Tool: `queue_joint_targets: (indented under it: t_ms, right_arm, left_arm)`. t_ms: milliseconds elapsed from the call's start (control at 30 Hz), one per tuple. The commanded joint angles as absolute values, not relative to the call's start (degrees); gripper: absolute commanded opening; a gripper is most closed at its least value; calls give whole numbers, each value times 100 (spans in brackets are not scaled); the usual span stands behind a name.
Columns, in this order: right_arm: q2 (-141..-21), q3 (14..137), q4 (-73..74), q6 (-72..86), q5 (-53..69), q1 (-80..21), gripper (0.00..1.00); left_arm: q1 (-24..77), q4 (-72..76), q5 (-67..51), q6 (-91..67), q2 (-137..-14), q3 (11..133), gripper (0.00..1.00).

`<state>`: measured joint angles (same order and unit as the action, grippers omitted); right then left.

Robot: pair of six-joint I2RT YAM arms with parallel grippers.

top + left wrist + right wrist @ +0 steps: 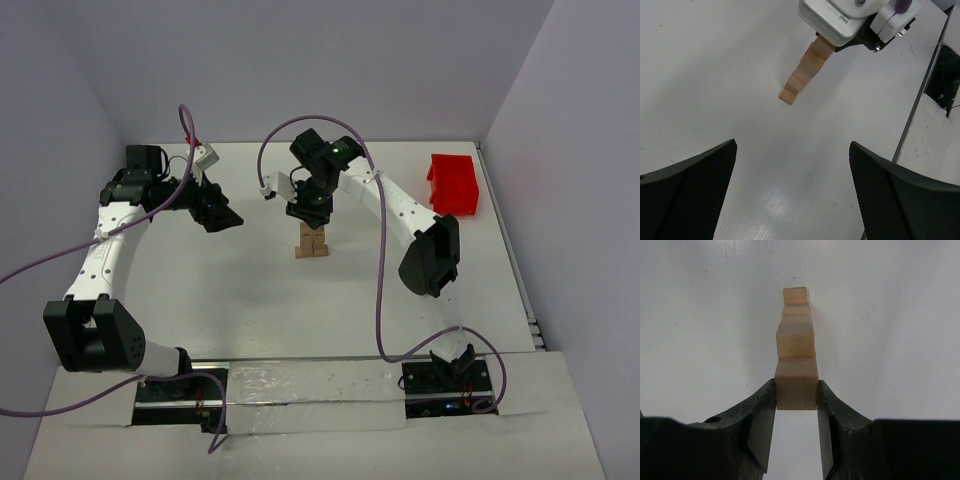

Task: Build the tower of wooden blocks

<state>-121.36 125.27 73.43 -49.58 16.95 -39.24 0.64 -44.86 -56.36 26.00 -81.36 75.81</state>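
The tower (313, 243) stands on the white worktop (250, 290) as a narrow stack of plain tan cubes. The right tool (310, 212) hangs directly over it, pointing straight down. In the right wrist view the right tool (796, 392) is closed narrowly on the top block (796, 385), one dark finger (762, 412) pressed flat against each side face. The rest of the tower (796, 335) steps away below the top block, with the lower cubes slightly offset from one another rather than perfectly flush. Whether the gripped cube's underside rests on the cube beneath it cannot be told, since the seam is hidden from above and the right wrist housing covers it in the left wrist view. The left tool (215, 212) is off to the left of the tower, well apart from it. Its fingers are spread wide with nothing between them. In its own view the left tool (792, 145) faces the tower (802, 75) across bare worktop. A red bin (455, 185) sits well to the right of the tower and a little farther back, touching nothing else.
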Motion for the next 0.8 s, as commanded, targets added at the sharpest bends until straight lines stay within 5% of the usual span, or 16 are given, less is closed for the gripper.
queue_joint_targets:
  t_ms: [0,167,767]
  right_arm:
    - [-12059,12683,7233,-5019,1662,-3990,15]
    - [-12025,12632,7198,-5019,1658,-3999,25]
    - [-11997,12519,7185,-5062,1625,-4029,27]
  left_arm:
    - [35,-4491,-5827,2699,-8130,7831,99]
    - [28,-4498,-5827,2707,-8139,7847,99]
    - [35,-4518,-5836,2703,-8184,7889,99]
